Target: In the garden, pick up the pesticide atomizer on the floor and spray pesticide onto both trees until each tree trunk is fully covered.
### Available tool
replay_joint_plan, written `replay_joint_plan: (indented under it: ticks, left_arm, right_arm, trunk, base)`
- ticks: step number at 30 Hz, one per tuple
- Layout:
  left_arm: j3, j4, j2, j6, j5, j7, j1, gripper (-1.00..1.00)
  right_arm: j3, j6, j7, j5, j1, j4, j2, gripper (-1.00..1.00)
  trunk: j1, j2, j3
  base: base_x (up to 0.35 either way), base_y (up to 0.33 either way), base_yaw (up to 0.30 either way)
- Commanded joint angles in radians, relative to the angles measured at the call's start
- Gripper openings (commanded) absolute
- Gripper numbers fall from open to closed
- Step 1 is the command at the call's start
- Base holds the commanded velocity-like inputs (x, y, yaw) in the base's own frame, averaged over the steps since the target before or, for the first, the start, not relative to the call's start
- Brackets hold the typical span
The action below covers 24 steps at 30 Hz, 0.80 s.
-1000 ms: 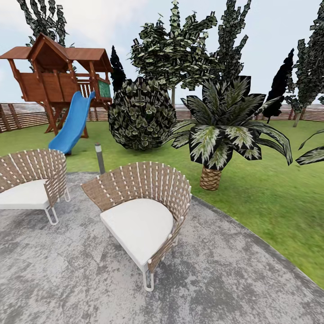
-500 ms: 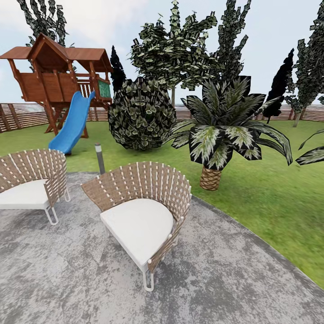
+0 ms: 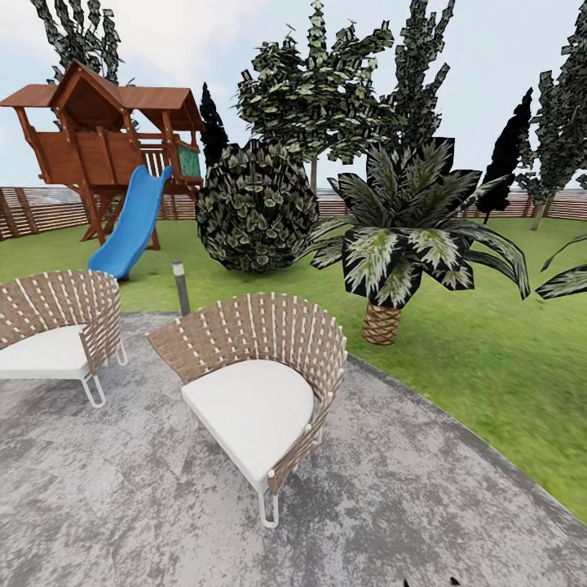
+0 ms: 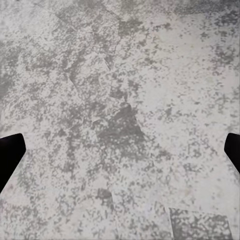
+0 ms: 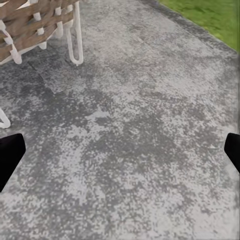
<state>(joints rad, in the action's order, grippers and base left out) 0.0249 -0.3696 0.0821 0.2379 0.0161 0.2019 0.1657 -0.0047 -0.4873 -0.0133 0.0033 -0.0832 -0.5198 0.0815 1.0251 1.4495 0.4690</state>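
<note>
Here the robot stands on a grey paved patio (image 3: 424, 505), facing the garden lawn (image 3: 489, 359) past two woven chairs (image 3: 261, 383). The left hand (image 4: 120, 150) and right hand (image 5: 120, 150) each hang above bare paving with fingers spread wide and empty, likely held low and clear for travel. No atomizer can be seen; it probably lies somewhere out on the grass. A short palm (image 3: 399, 236), a round bush (image 3: 257, 208) and a playhouse with a blue slide (image 3: 130, 224) stand ahead. No writing is legible anywhere.
</note>
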Motion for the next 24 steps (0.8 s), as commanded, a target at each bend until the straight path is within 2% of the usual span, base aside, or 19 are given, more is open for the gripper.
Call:
replay_joint_plan:
  ticks: [1, 8, 24]
  left_arm:
    - [0.001, 0.002, 0.001, 0.015, 0.005, 0.001, 0.000, 1.00]
    - [0.003, 0.044, 0.000, 0.055, 0.011, 0.001, -0.004, 1.00]
    - [0.004, 0.057, -0.001, 0.058, 0.011, 0.002, -0.003, 1.00]
  right_arm:
    - [0.000, -0.003, -0.001, 0.001, -0.002, 0.001, 0.003, 1.00]
    - [0.000, -0.004, 0.001, 0.000, -0.005, 0.002, 0.006, 1.00]
    - [-0.002, -0.003, 0.001, -0.004, -0.006, 0.042, 0.008, 1.00]
  trunk:
    - [0.000, 0.001, 0.001]
    - [0.000, 0.001, 0.001]
    - [0.000, 0.001, 0.001]
  base:
    - [0.000, 0.000, -0.010]
    - [0.000, 0.000, -0.181]
    - [0.000, 0.000, -0.276]
